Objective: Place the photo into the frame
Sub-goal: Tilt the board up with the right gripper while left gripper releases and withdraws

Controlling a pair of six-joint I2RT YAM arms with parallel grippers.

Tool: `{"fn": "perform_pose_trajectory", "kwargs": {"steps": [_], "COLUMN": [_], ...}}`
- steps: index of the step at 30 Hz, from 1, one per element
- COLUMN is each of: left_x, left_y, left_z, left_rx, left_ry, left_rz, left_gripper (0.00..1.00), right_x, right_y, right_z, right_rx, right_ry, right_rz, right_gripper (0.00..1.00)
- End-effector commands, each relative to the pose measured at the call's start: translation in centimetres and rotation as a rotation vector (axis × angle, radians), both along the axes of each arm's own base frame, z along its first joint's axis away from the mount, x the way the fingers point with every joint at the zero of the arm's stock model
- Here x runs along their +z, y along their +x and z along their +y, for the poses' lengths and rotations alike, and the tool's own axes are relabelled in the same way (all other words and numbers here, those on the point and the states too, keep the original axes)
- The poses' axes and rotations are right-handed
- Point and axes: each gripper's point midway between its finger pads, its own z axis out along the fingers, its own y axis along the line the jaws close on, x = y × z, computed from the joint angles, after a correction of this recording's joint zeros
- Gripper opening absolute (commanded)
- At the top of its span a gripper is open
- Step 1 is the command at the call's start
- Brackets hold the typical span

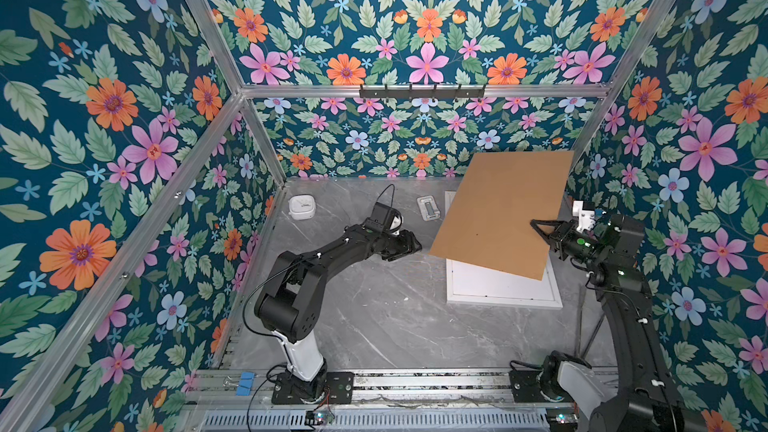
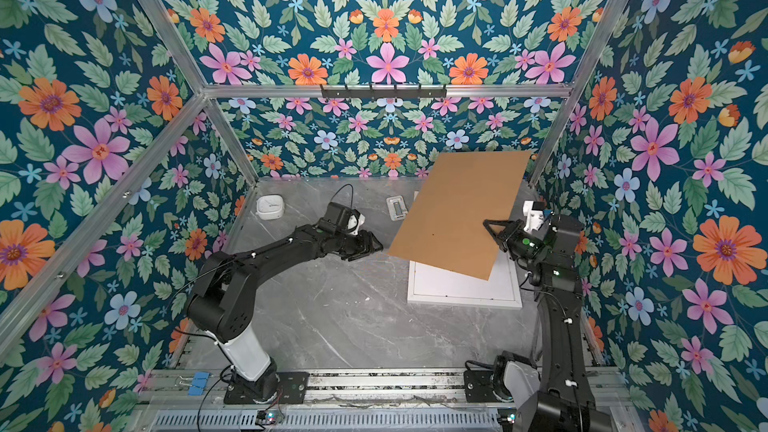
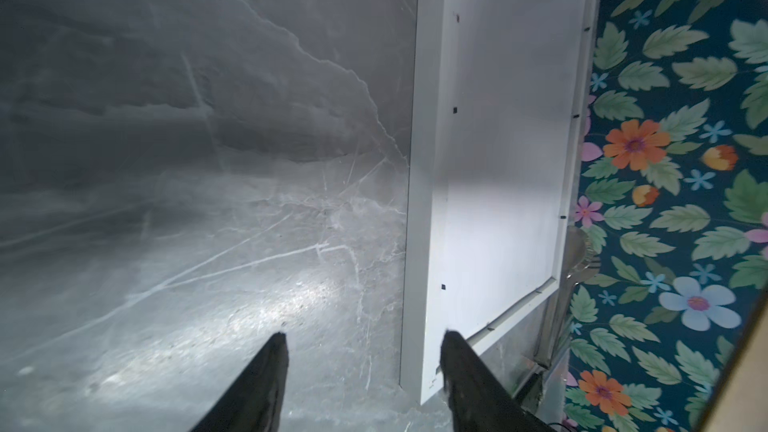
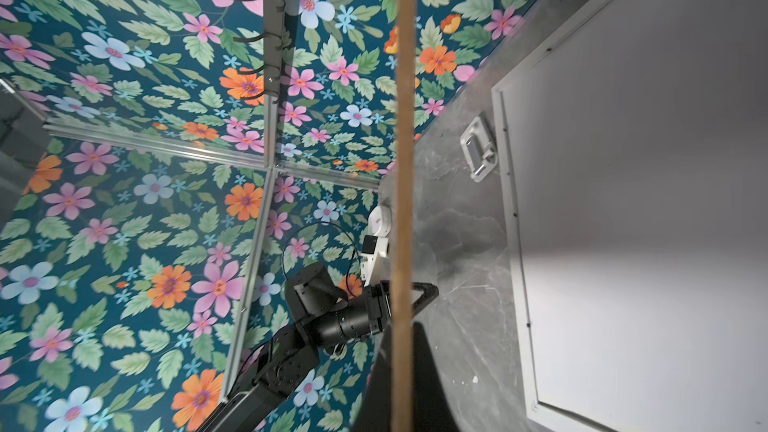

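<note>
The right gripper (image 1: 540, 228) pinches the brown board (image 1: 498, 209) by its edge, holding it tilted over the white frame (image 1: 503, 303); the frame lies flat on the grey table (image 1: 374, 317). The left gripper (image 1: 415, 247) has its fingers spread and empty, just beside the board's corner.

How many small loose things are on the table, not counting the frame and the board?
2. A white square box near the back left corner, and a grey clip at the back, just left of the frame. The raised board may hide more.
</note>
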Motion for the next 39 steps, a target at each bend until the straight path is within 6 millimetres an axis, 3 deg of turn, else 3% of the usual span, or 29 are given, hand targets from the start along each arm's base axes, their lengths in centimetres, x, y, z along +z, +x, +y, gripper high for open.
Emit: {"fn": "perform_pose_trajectory", "kwargs": {"steps": [1, 15, 24, 32, 39], "left_x": [-0.6, -3.1, -5.0, -5.5, -6.9], "left_y": [0.6, 1.2, 2.1, 2.2, 2.2], "left_z": [-1.1, -8.3, -8.9, -10.2, -9.4], "left_rx": [0.028, -0.026, -0.01, -0.026, -0.015], "left_ry": [0.054, 0.125, 0.21, 0.222, 0.288], "left_rz": [-0.043, -0.09, -0.09, -0.095, -0.072], "left_gripper": [0.61, 0.59, 0.51, 0.51, 0.45], "right_x": [-0.3, 0.6, 1.0, 0.7, 0.7], "right_y": [-0.1, -1.6, -2.2, -2.3, -2.3], "right_z": [-1.9, -4.6, -4.6, -4.4, -4.2], "right_rx": [-0.123, -0.307, -0.314, -0.306, -0.296], "right_ry": [-0.108, -0.228, -0.245, -0.243, -0.236], "right_rz": [0.0, 0.013, -0.003, 0.003, 0.0], "right_gripper": [0.0, 0.0, 0.0, 0.0, 0.0]}}
